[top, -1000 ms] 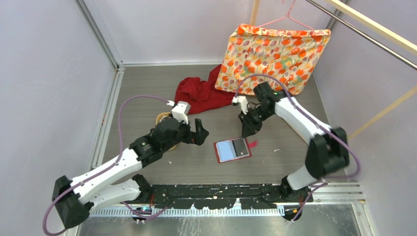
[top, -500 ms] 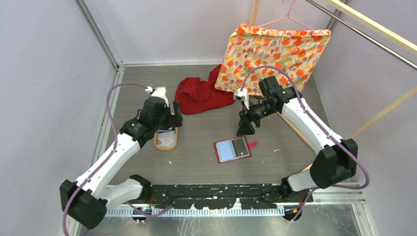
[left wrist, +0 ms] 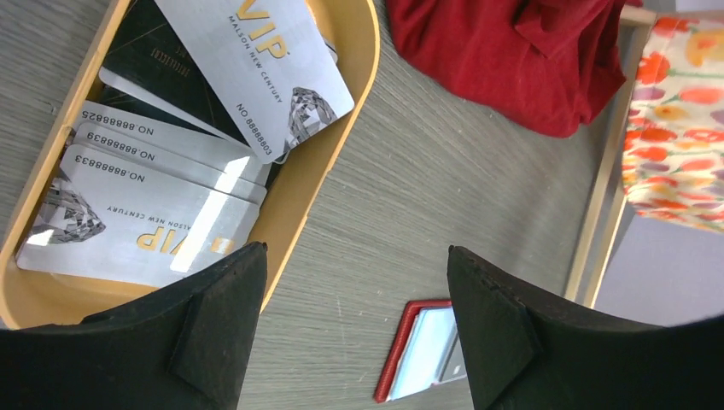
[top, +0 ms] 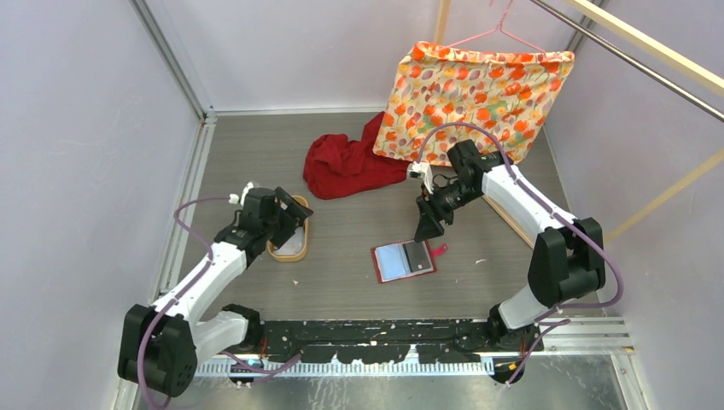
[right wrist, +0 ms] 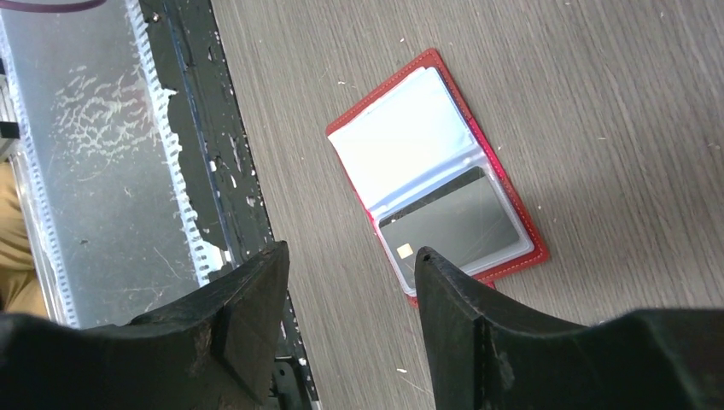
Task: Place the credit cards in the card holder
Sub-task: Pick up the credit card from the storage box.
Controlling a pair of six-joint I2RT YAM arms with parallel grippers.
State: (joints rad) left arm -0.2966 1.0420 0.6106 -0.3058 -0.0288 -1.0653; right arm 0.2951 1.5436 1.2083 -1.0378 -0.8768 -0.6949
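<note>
left wrist view alone: the whitish and dark plastic credit cards (left wrist: 162, 171) lay overlapping in a tan oval tray (left wrist: 363, 60) at upper left of the frame, with "vip" print and numbers readable; from above the arm hid most of them.
right wrist view alone: a dark chip card (right wrist: 452, 226) sat behind the clear window of the lower pocket of the small red leather-like card holder (right wrist: 354, 128); the upper pocket showed plain white.
overhead view alone: both arms at once, the holder lying open at centre and the tray at left of centre, well apart.
left gripper (left wrist: 356, 265): jaws wide apart with nothing between them, held over the tray's right rim and the table beside it.
right gripper (right wrist: 350, 252): jaws apart and empty, above and just right of the holder in the overhead frame.
edges and room: bare table lay between tray and holder; a rumpled red cloth (top: 346, 162) lay at upper centre, apart from both; an orange floral fabric (top: 474, 90) hung on a pink hanger (top: 504, 34) at upper right.
surface: grey wood-grain table (top: 359, 290), with a ribbed metal rail (top: 384, 369) along the bottom edge.
room: pale lilac walls (top: 77, 128) stood at left, back and right.
</note>
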